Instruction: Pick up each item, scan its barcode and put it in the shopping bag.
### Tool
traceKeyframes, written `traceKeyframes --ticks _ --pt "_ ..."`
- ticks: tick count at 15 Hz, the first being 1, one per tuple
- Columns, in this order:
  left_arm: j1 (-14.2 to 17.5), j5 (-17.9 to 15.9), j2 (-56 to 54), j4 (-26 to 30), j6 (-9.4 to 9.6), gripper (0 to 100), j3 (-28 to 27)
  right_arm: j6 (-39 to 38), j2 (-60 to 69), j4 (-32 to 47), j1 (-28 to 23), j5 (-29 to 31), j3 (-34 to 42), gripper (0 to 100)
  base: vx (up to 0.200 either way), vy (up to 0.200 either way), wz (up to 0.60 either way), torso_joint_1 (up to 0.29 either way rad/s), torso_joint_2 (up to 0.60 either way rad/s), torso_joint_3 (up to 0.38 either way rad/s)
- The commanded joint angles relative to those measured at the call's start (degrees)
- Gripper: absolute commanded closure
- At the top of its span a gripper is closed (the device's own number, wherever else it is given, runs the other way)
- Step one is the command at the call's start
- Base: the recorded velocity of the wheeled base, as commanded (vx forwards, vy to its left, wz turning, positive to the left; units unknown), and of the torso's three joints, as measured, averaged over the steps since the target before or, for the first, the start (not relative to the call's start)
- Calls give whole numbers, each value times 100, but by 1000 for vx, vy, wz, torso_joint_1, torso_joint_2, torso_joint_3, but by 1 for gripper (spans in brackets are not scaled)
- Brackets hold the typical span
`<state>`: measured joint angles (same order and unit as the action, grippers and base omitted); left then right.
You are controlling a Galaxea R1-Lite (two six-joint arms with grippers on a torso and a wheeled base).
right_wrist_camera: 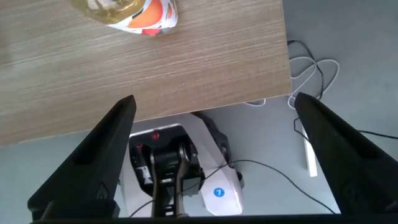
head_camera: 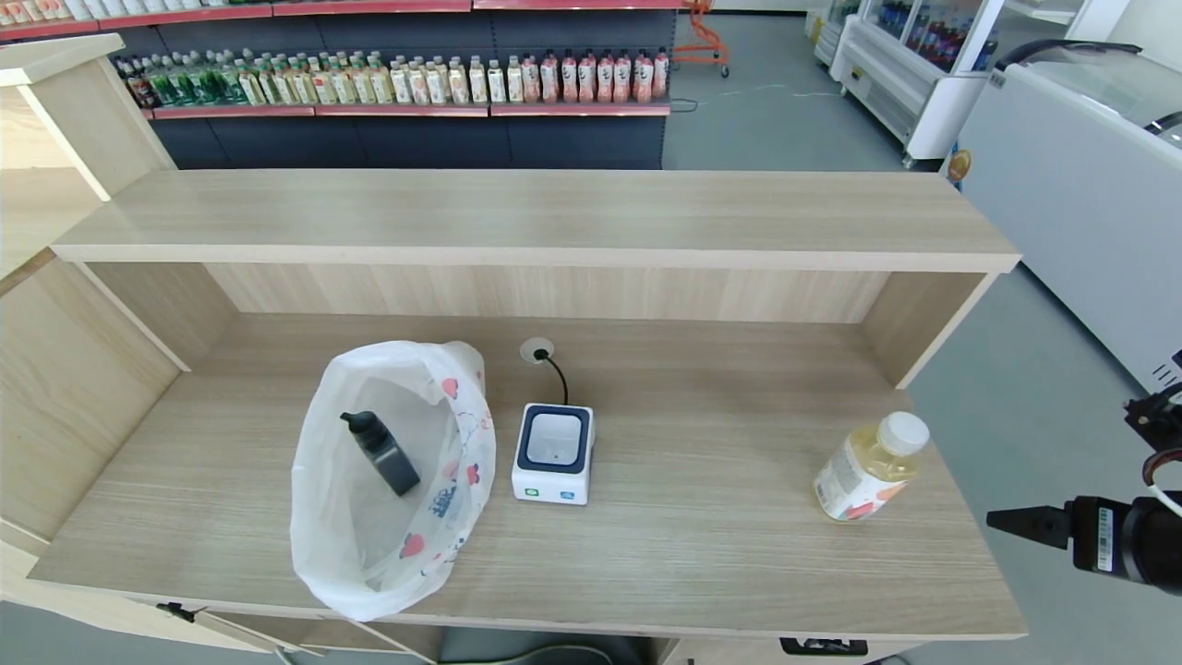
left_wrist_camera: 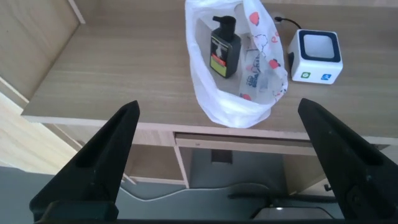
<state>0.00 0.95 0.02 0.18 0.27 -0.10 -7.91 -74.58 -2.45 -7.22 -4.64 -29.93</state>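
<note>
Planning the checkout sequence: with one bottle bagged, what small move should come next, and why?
Probably ease the right gripper toward the juice bottle: it sits unbagged far right on the counter, nearest that open, empty gripper, while the dark bottle is already in the shopping bag.

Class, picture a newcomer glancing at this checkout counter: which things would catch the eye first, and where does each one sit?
The white shopping bag sits open on the left part of the wooden counter, with a dark pump bottle inside it. A white scanner sits just to the bag's right, near the middle. A yellow drink bottle sits alone near the right end.
</note>
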Motion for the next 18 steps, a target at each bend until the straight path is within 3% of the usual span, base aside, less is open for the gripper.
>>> traceKeyframes --ticks 1,8,10,11,14,18 --pt "0 2 -2 -1 0 0 1 0 -12 -10 80 -1 13 0 0 -200 0 7 2 2" --pt "0 2 -2 -1 -9 0 1 -255 40 -63 757 -283 92 0 0 -29 0 0 1 1" --pt "0 2 -2 -1 -9 0 1 -220 -232 -572 897 -212 259 0 0 0 0 0 0 0" --pt "0 2 -2 -1 -9 0 1 -176 -610 -1355 977 51 453 0 0 0 0 0 0 0" --pt "0 2 -2 -1 -9 0 1 79 -1243 -2708 1267 517 910 0 0 0 0 0 0 0" --pt "0 2 -2 -1 -9 0 1 220 -1788 -3464 1530 526 1086 0 0 0 0 0 0 0"
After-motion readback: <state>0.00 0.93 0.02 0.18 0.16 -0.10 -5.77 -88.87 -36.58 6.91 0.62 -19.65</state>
